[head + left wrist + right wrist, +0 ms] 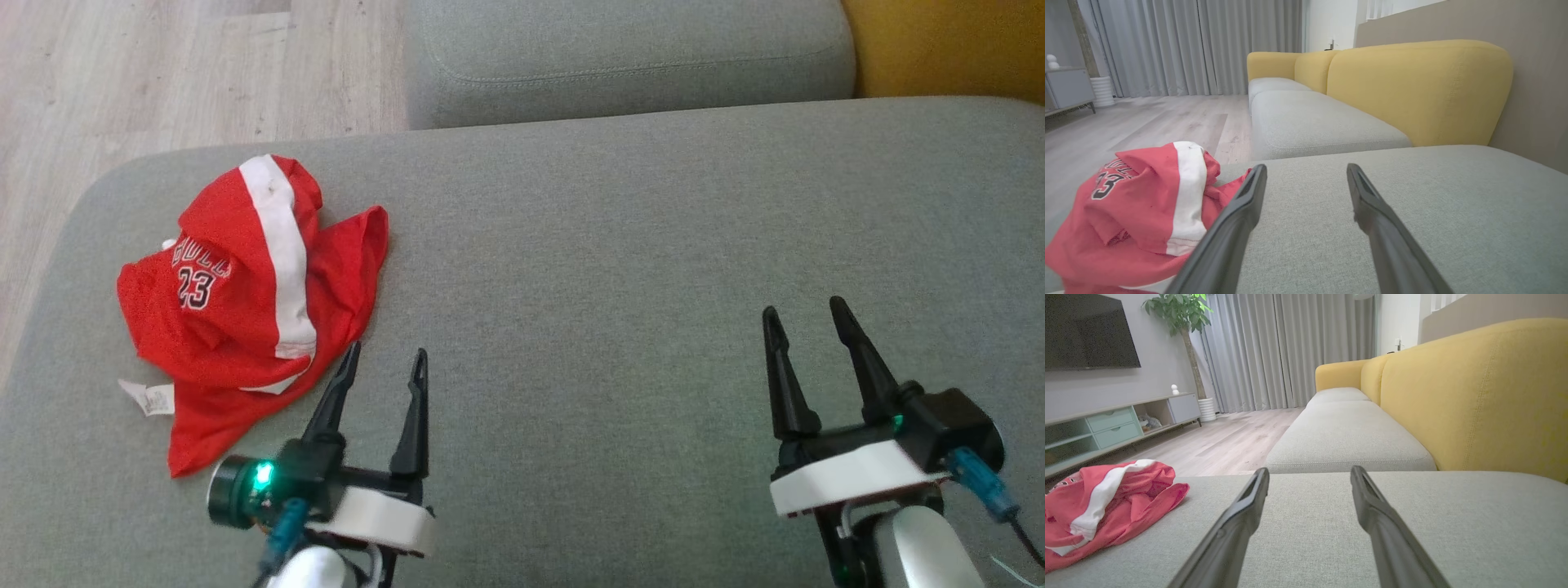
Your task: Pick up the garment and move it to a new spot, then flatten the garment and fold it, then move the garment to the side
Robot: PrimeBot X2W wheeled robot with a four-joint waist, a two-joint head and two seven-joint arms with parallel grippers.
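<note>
Head view: the garment (pixel 245 302) lies crumpled on the seat (pixel 612 269), near its left edge, with a white label (pixel 148 398) sticking out on the near side; the left gripper (pixel 387 351) is spread wide and holds nothing, one fingertip just beside the near hem, contact not determinable; the right gripper (pixel 804 308) is equally wide, holds nothing, and is well apart from the garment. Risks: a pinch on one outer fold may lift a single layer, so the bundle trails or slips; a leftward pull may drag it onto the floor (pixel 163 73); a steep descent may drive the fingers into the upholstery. Left wrist view: this shows the heap's height, which the head view flattens; the garment sits left of the fingers, not between them, so closing here would likely catch nothing. Right wrist view: this shows the stretch of seat between gripper and garment, and the backrest (pixel 1474 396) that bounds any new spot on the right.
</note>
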